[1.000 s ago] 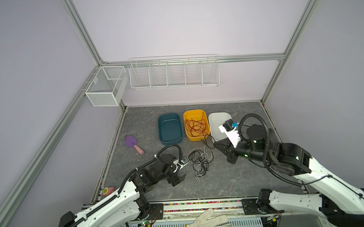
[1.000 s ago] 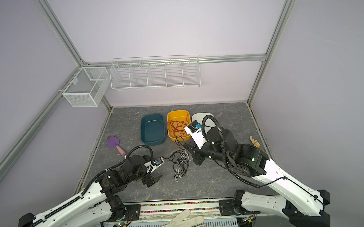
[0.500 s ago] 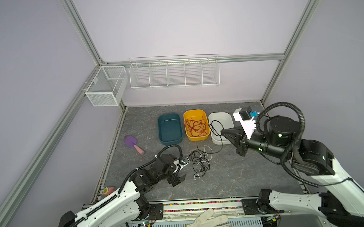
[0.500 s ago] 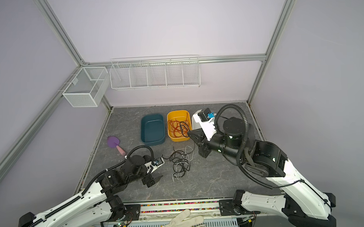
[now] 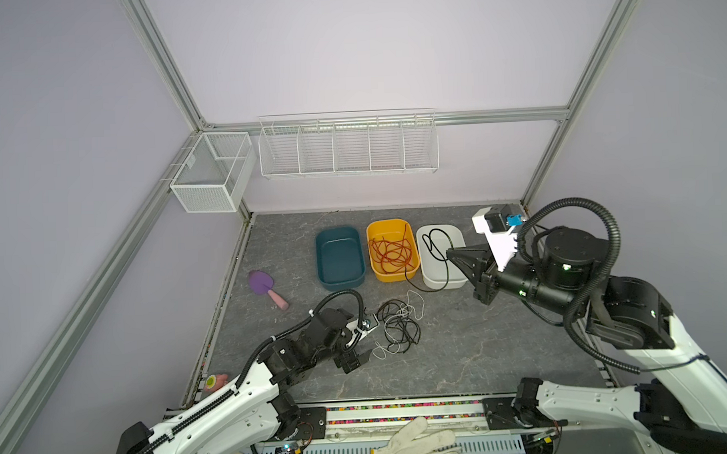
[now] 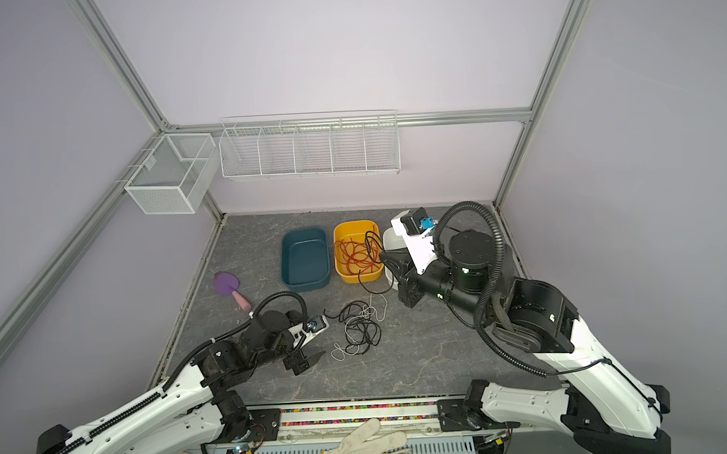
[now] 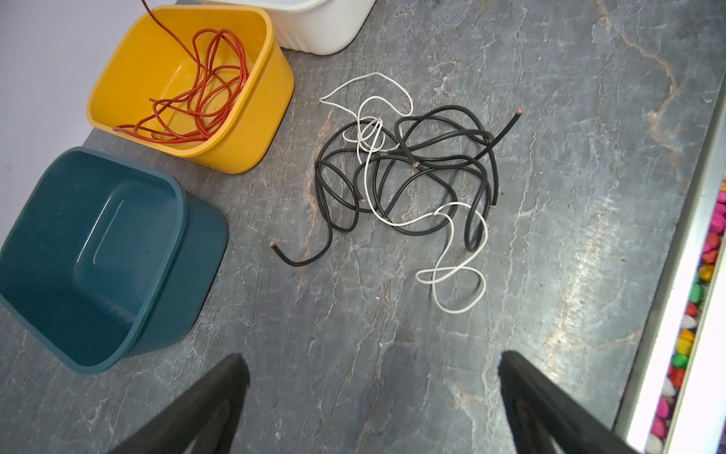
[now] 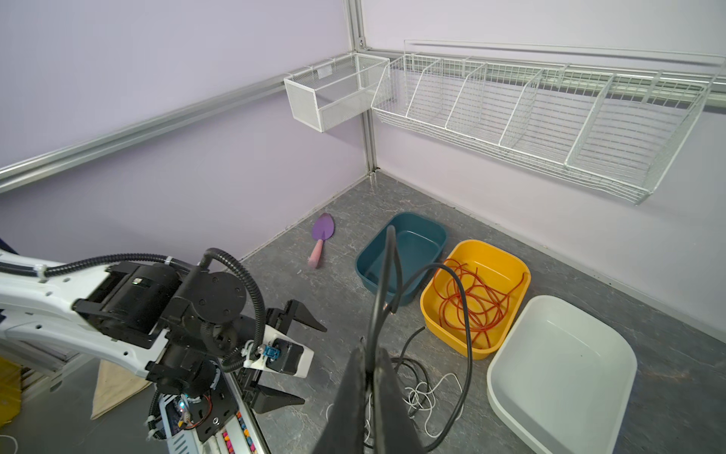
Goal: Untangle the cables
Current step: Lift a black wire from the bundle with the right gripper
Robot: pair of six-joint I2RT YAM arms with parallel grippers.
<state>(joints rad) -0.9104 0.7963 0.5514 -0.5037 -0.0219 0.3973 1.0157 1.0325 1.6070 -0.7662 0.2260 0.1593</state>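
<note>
Cables lie in three places. The red cables are coiled in the yellow bin, the middle of a far row. A tangle of black strands with a white cable threaded through it sits on the table near the middle, just right of the left gripper, whose jaws stand wide and hold nothing. One black cable is in the air. The right gripper is clamped on it over the white bin at the right end of the row, and its slack hangs clear of the table by the yellow bin's near right corner. The teal bin, at the left end, is empty.

The step in hand looks like carrying this black cable clear and dropping it in a bin (the white one, most likely). To do it well, keep the slack off the table and watch whether it tugs the tangle; I cannot tell if its end is free. Keep the slack off the yellow rim so no red strand gets hooked. Then centre over the bin, lower until the cable piles inside, and only then open. If the tangle drags, the left gripper could pin it.
</note>
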